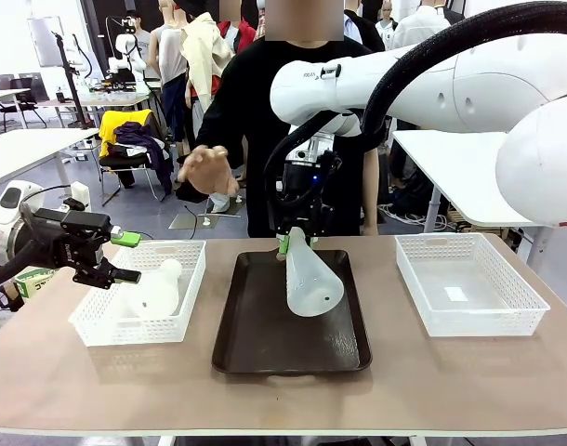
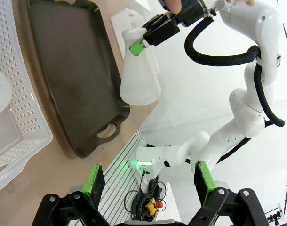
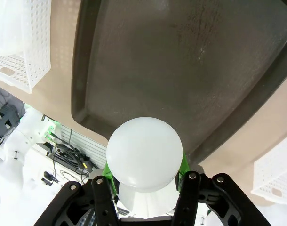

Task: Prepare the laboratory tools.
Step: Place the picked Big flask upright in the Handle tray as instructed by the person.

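The job looks less than half done. Neither flask stands on the tray (image 1: 256,339) yet, so I judge that one needs setting down and the other needs fetching.

The right pincer (image 1: 285,243) is clamped shut on the neck of the first flask (image 1: 311,281). This flask hangs tilted over the far half of the tray, its wide base pointing toward 5 o'clock from the pincer. It seems clear of the tray floor.

The second flask (image 1: 158,290) lies on its side in the left basket (image 1: 96,333), at 9 o'clock from the tray. The left pincer (image 1: 127,257) stands wide open and holds nothing. It hovers at the basket's near-left rim, with that flask just beside it at about 4 o'clock, apart from the fingers.

The right basket (image 1: 536,311), at 3 o'clock from the tray, holds no flask.
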`<action>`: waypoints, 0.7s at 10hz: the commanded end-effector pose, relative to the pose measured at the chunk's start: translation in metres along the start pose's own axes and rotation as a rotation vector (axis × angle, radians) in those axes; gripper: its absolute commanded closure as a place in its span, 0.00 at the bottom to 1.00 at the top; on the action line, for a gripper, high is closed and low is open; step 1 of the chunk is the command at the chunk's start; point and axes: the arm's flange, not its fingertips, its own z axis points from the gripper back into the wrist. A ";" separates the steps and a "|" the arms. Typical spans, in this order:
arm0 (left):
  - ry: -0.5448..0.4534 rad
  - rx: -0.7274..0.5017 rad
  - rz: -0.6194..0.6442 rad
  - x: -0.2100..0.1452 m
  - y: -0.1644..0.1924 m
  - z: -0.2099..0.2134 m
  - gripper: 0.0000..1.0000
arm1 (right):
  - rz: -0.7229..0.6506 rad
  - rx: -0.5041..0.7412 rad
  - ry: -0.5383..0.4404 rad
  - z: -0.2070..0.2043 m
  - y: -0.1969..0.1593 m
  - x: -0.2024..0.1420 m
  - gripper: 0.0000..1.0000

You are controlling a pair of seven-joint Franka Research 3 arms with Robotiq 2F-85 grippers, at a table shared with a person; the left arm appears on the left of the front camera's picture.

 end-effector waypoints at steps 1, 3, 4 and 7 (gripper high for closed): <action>-0.020 -0.024 -0.023 -0.001 0.001 -0.001 0.00 | 0.001 -0.002 0.005 0.001 0.000 -0.001 1.00; -0.020 -0.024 -0.023 -0.001 0.001 -0.001 0.00 | 0.001 -0.002 0.005 0.001 0.000 -0.001 1.00; -0.020 -0.024 -0.023 -0.001 0.001 -0.001 0.00 | 0.001 -0.002 0.005 0.001 0.000 -0.001 1.00; -0.020 -0.024 -0.023 -0.001 0.001 -0.001 0.00 | 0.001 -0.002 0.005 0.001 0.000 -0.001 1.00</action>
